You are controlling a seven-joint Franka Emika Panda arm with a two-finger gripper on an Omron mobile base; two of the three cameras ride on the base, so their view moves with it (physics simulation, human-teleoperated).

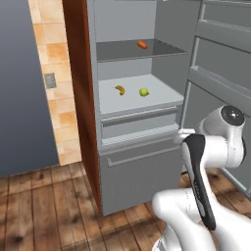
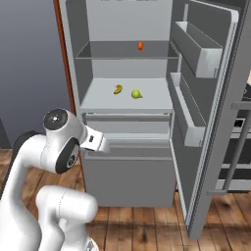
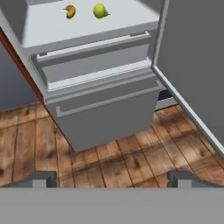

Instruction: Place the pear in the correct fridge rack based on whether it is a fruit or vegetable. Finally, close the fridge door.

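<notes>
Small roundish yellow-green pear (image 1: pixel 143 91) (image 2: pixel 136 94) (image 3: pixel 100 11): lying on the wide flat white fridge rack (image 1: pixel 157 98) (image 2: pixel 98 100) (image 3: pixel 48 26), right of centre, free of the gripper

Curved yellow banana (image 1: pixel 120 89) (image 2: pixel 117 89) (image 3: pixel 70 11): resting on the same white rack, just to the left of the pear, the two not touching

Small orange carrot (image 1: pixel 142 44) (image 2: pixel 140 45): sitting on the darker grey shelf (image 1: pixel 117 51) (image 2: pixel 108 51) one level above the white rack, towards its right side

Tall flat grey fridge door (image 1: pixel 220 59) (image 2: pixel 215 117) (image 3: pixel 192 57): standing open on the right of the cabinet, its inner face showing grey shelf bins (image 2: pixel 196 46) stacked one above another

Lower grey drawer front (image 1: pixel 132 176) (image 2: pixel 128 179) (image 3: pixel 105 113): sitting shut below the white rack, above the brown wooden plank floor (image 1: pixel 44 211) (image 2: pixel 147 228) (image 3: pixel 109 162)

Two-finger dark gripper (image 3: pixel 112 178): hanging low in front of the fridge, well apart from the pear, pointing at the drawer front and the floor; its fingertips (image 3: pixel 41 178) are standing far apart with nothing between them, so the jaws are gaping wide and carrying nothing

White robot arm (image 1: pixel 211 162) (image 2: pixel 54 152): folding up in front of the fridge, below the level of the white rack
</notes>
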